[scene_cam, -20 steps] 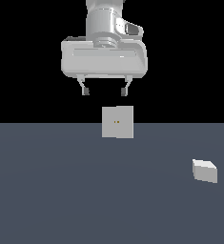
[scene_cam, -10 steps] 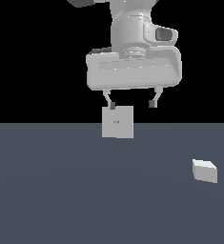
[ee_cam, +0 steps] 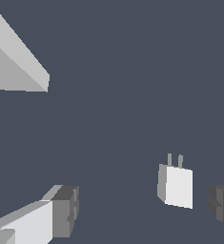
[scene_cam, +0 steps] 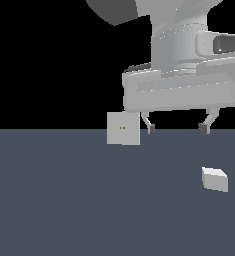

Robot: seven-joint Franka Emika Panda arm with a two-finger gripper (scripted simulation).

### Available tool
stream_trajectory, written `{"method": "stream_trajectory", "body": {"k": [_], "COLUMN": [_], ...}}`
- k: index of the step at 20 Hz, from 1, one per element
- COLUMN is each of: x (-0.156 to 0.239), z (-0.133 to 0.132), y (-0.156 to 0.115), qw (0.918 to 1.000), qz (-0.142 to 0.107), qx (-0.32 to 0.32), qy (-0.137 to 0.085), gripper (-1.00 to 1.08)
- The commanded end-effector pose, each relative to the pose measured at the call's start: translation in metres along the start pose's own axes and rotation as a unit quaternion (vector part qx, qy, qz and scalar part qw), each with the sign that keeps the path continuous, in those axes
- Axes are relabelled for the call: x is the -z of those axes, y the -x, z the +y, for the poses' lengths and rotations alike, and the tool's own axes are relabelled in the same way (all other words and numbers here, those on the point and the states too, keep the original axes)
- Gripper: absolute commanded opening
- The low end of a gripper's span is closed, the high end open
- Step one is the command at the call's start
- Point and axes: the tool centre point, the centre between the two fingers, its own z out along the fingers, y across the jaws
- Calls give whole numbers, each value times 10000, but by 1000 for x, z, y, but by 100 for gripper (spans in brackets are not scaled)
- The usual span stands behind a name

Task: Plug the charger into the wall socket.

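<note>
The hand hangs with fingers spread and nothing between them, presumably to straddle the charger, which lies on the counter at about four o'clock below it; the wall socket stands upright at nine o'clock

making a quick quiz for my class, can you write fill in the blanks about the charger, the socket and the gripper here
1. The gripper is ____ and holds nothing.
2. The charger lies on the floor, on the exterior view's ____ of the wall socket.
3. In the wrist view, the charger shows ____ prongs.
4. The wall socket's tiny dots are ____.

Missing words: open; right; two; orange
</note>
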Motion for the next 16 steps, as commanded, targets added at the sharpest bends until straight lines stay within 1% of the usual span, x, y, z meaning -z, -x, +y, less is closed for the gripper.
{"method": "stream_trajectory", "body": {"k": [1,5,9,16], "x": [-8,-19,-27,-34], "z": [16,35,49,58], "y": [5,11,15,19], "qw": [9997,9986,9973,9961], "qz": [101,217,298,354], "qx": [-213,-475,-659,-794], "qy": [39,85,117,131], "gripper": [100,100,100,100]}}
